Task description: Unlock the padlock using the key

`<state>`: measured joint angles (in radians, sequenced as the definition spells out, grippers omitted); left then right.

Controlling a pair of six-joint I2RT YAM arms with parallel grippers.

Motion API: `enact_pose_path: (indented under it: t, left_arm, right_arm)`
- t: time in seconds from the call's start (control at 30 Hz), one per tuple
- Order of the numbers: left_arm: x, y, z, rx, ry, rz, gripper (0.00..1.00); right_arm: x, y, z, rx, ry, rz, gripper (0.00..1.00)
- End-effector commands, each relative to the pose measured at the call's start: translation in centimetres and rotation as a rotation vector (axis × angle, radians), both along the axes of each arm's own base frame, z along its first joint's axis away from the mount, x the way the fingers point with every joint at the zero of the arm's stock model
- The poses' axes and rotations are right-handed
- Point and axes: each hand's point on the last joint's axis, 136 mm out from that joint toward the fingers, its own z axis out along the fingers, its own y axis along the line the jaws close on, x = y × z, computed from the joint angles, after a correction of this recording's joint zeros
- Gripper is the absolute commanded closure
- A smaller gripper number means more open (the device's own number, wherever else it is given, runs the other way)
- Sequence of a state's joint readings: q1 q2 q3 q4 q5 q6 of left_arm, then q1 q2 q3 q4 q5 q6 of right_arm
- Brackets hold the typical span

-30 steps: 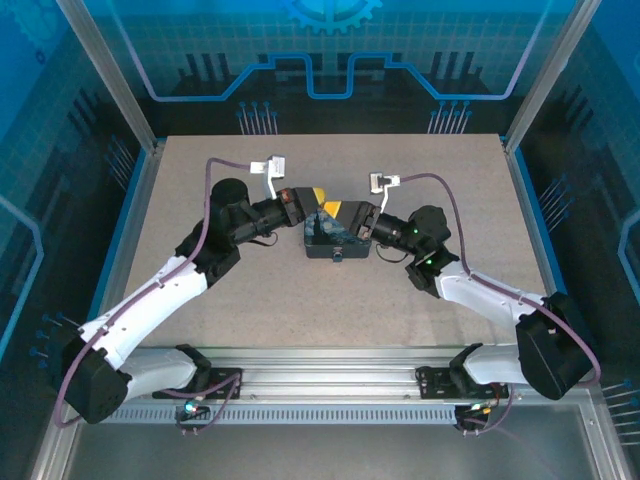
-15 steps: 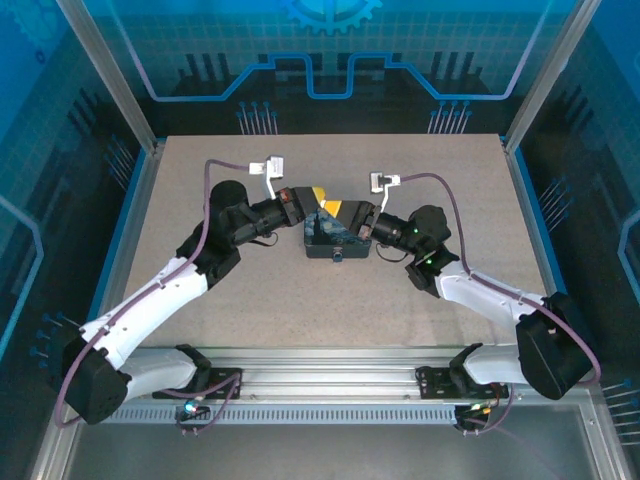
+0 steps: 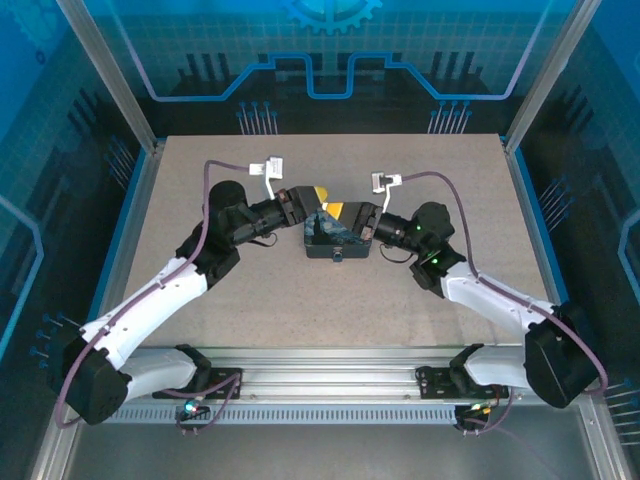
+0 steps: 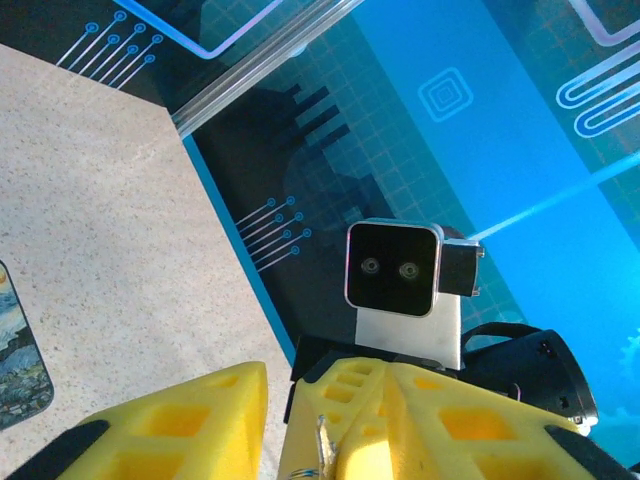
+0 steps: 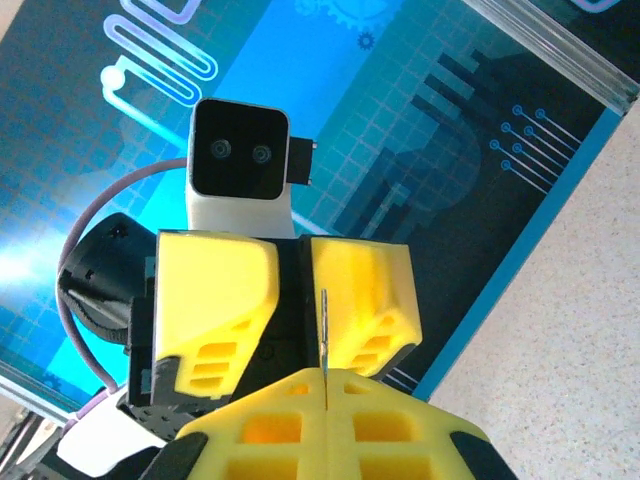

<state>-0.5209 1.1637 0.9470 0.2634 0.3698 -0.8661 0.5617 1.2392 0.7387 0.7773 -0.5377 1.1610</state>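
Observation:
The two grippers meet tip to tip above the dark box with a picture on its lid. My right gripper (image 5: 326,385) is shut on the key (image 5: 324,335), whose thin blade stands up from the seam between its yellow pads. Facing it, my left gripper (image 4: 325,385) stands open, one yellow finger (image 5: 215,300) on each side of the blade, not pinching it. In the left wrist view only a thin bit of the key (image 4: 325,450) shows between yellow pads. In the top view the left gripper (image 3: 314,196) and right gripper (image 3: 340,212) nearly touch. A small dark thing (image 3: 338,256) at the box's near edge may be the padlock; too small to tell.
The speckled tabletop (image 3: 330,320) is bordered by aluminium posts and blue printed walls. The box's corner (image 4: 15,350) lies at the left edge of the left wrist view. Cables arc above both wrists.
My left gripper has opened and let go of the key. The right gripper closed on the key and now holds it alone. Both arms stay almost where they were.

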Motion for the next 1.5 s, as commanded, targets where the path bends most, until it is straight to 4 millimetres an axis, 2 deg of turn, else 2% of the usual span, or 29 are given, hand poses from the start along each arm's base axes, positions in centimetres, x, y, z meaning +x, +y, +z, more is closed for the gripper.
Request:
enact_pose_path:
  t: [0.0, 0.17, 0.33, 0.4, 0.53, 0.7, 0.9, 1.0, 1.03, 1.2, 1.33, 1.47]
  left_arm:
    - [-0.8, 0.3, 1.9, -0.007, -0.021, -0.056, 0.62]
    - [-1.4, -0.2, 1.6, 0.019, 0.004, -0.136, 0.57]
    - [-2.1, -1.3, 1.8, 0.002, 0.013, -0.228, 0.56]
    - [-2.1, -1.6, 1.6, 0.006, 0.029, -0.251, 0.52]
    - [-2.0, -1.9, 1.0, 0.009, 0.050, -0.274, 0.53]
    - [-2.3, -1.9, 1.3, 0.004, 0.038, -0.280, 0.64]
    - [-2.6, -1.9, 1.1, 0.004, 0.041, -0.288, 0.89]
    - [-2.6, -1.8, 0.8, 0.011, 0.043, -0.287, 0.94]
    - [-2.6, -1.8, 0.8, 0.011, 0.044, -0.288, 0.99]
    - [-2.4, -1.7, 0.5, 0.021, 0.052, -0.271, 1.00]
    - [-1.9, -1.4, 0.4, 0.016, 0.061, -0.232, 1.00]
    - [-1.7, -1.3, 0.5, 0.001, 0.060, -0.213, 1.00]
  right_arm:
    - [-0.9, -0.5, 0.9, -0.058, -0.045, 0.029, 1.00]
    - [-1.4, -1.4, 0.4, -0.119, -0.033, 0.056, 1.00]
    - [-2.0, -1.4, 0.7, -0.144, -0.046, 0.098, 1.00]
    - [-2.2, -1.2, 1.0, -0.142, -0.055, 0.113, 1.00]
    - [-2.3, -1.2, 1.3, -0.142, -0.064, 0.120, 1.00]
    - [-2.2, -1.2, 1.1, -0.145, -0.055, 0.122, 1.00]
    - [-1.8, -1.7, 0.8, -0.140, -0.040, 0.101, 1.00]
    - [-1.7, -1.9, 0.8, -0.137, -0.035, 0.097, 1.00]
    - [-1.6, -2.0, 0.8, -0.135, -0.032, 0.095, 1.00]
    - [-1.6, -2.0, 0.7, -0.135, -0.031, 0.093, 1.00]
    - [-1.5, -2.5, 0.8, -0.122, -0.033, 0.050, 0.63]
    - [-1.7, -2.4, 1.3, -0.099, -0.053, 0.032, 0.58]
